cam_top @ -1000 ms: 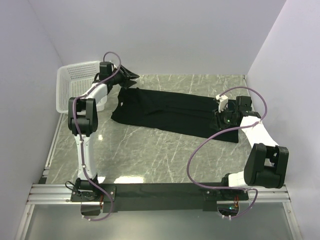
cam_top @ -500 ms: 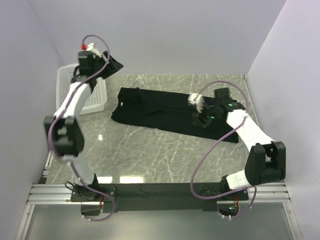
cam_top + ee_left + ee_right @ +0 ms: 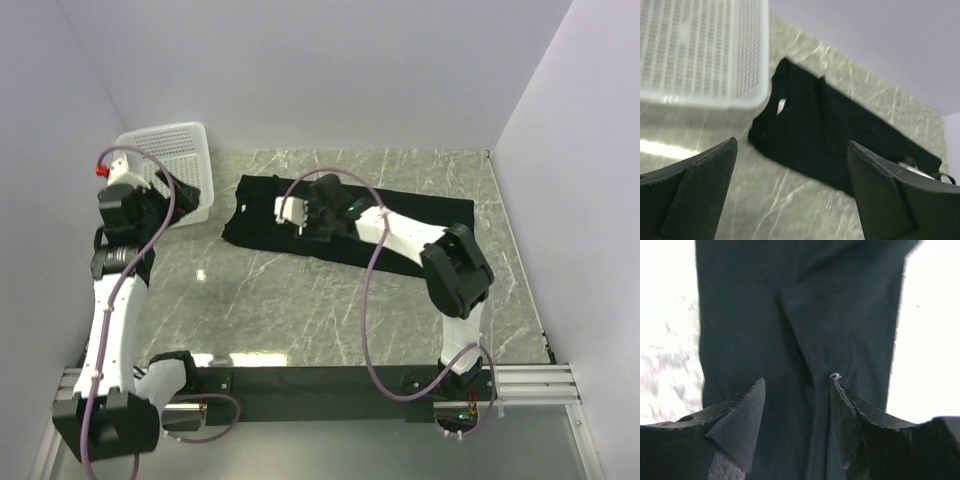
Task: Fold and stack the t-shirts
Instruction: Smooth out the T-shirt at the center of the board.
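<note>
A black t-shirt [image 3: 262,218], folded into a long strip, lies flat across the far half of the marble table. My right gripper [image 3: 312,222] hovers over its left-middle part. In the right wrist view the gripper [image 3: 797,380] is open and empty, with the shirt [image 3: 790,315] filling the space below the fingers. My left gripper [image 3: 140,200] is raised at the far left, away from the shirt. In the left wrist view it [image 3: 791,142] is wide open and empty, looking down at the shirt [image 3: 830,135] from a distance.
A white mesh basket [image 3: 172,160] stands at the back left, close to the shirt's left end, and shows in the left wrist view [image 3: 700,50]. Walls close the table at back, left and right. Bare marble [image 3: 320,310] lies in front of the shirt.
My right gripper has swept from the shirt's right end leftwards over the shirt. My left arm has pulled back from the basket and the shirt's far left corner toward the near left.
</note>
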You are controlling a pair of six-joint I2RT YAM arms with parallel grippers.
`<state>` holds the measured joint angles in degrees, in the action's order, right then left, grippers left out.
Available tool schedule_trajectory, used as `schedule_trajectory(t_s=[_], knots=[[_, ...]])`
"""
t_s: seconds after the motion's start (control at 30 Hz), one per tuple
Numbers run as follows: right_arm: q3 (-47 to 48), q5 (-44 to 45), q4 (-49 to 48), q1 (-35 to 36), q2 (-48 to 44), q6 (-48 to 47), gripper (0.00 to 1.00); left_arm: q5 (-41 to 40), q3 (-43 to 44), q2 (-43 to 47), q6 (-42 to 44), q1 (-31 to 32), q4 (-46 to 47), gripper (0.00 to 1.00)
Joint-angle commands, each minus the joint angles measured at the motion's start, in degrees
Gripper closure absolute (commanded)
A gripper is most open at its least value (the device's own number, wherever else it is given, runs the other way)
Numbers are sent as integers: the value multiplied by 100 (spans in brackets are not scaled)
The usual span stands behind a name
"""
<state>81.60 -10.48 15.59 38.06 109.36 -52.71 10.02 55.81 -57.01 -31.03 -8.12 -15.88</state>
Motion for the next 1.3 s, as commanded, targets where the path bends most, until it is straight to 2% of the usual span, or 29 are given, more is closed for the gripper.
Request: schedule_trajectory(t_s=[0.0,0.23,0.57,0.93,1.27], knots=[[277,1001,-618,271,278,-20,37,-193,-316,568,-96,-58,-345,4],[716,1820,-970,412,946,-46,37,-255,-554,964,-141,-93,-688,3],[1200,2190,-1243,395,1491,261,38,-220,-642,1070,-246,-93,-750,4],[2613,2261,-461,-255,2080,1868,43,-123,-651,991,-272,-93,-715,4],[2844,2682,-391,-782,2379,2563,43,-35,-598,824,-299,-93,-689,5]])
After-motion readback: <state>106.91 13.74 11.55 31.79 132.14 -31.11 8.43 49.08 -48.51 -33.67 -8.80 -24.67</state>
